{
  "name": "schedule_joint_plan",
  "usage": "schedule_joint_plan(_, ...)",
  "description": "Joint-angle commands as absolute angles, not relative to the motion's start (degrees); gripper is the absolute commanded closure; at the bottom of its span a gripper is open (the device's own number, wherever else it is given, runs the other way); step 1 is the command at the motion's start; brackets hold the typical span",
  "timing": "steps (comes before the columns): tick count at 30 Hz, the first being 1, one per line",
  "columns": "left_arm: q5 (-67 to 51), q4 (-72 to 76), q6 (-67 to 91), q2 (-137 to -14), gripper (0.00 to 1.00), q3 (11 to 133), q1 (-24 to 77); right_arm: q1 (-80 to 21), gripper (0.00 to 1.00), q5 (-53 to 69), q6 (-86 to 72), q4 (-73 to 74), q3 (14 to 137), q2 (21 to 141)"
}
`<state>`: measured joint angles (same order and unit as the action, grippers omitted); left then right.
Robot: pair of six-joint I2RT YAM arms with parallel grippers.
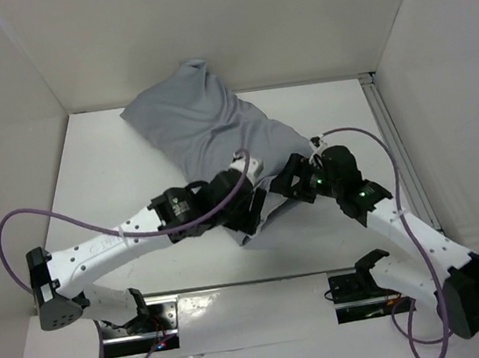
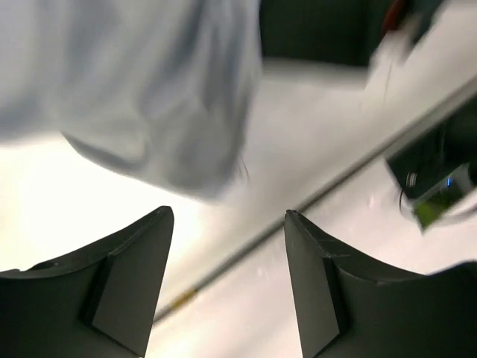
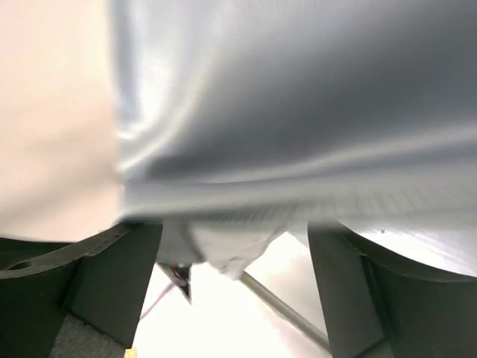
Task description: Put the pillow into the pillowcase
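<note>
Grey pillowcase, plump, lies diagonally from upper centre to mid-frame on the worktop. I see left tool and right tool released at its lower end.

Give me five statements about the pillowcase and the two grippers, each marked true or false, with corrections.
1. The pillowcase lies slantwise on the table. True.
2. The left gripper is shut on grey cloth. False: its jaws stand open with nothing between them.
3. The pillowcase looks plump, not flat. True.
4. The right gripper is far from the pillowcase. False: grey fabric fills its wrist view, close ahead of the open jaws.
5. Both grippers are at the pillowcase's near end. True.
</note>
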<state>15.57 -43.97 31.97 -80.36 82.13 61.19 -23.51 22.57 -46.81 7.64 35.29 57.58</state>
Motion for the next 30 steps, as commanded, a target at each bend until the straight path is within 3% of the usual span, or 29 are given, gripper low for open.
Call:
schedule_joint_plan(1, 20.6, -40.3, 40.7, -78.7, 0.25, 72.5, 66.2, -22.0, 0.14, 16.3, -48.0, 16.6, 36.6, 48.1)
schedule_joint_plan(10, 28.2, -38.1, 49.9, -77.3, 0.2, 63.2, 68.9, -21.4, 0.15, 14.4, -51.1, 23.9, 35.6, 38.2)
schedule_joint_plan(18, 30.5, -32.8, 45.5, -82.3, 0.21, 63.2, 69.4, -21.4, 0.15, 13.9, -51.6, 26.4, 35.1, 37.7)
schedule_joint_plan(22, 29.9, -32.8, 46.1, -83.0, 0.34, 62.7, 69.4, -21.4, 0.17, 14.4, -52.7, 26.4, 32.9, 36.7)
schedule_joint_plan(24, 29.4, -32.8, 46.6, -82.4, 0.51, 62.7, 69.4, -21.4, 0.25, 14.9, -54.0, 25.7, 30.2, 36.1)
schedule_joint_plan(25, 29.4, -33.4, 47.2, -82.4, 0.57, 62.1, 69.4, -21.4, 0.35, 15.5, -54.1, 25.7, 29.0, 35.2)
schedule_joint_plan(26, 29.4, -33.4, 47.2, -81.8, 0.62, 62.1, 69.4, -21.4, 0.52, 15.5, -54.9, 25.0, 26.9, 34.5)
schedule_joint_plan(27, 29.4, -33.4, 47.2, -81.0, 0.71, 62.1, 69.4, -21.4, 0.59, 15.5, -54.9, 24.4, 25.9, 34.5)
schedule_joint_plan(30, 28.7, -34.4, 47.7, -80.2, 0.74, 62.1, 69.4, -21.4, 0.72, 16.9, -56.0, 21.4, 22.7, 34.5)
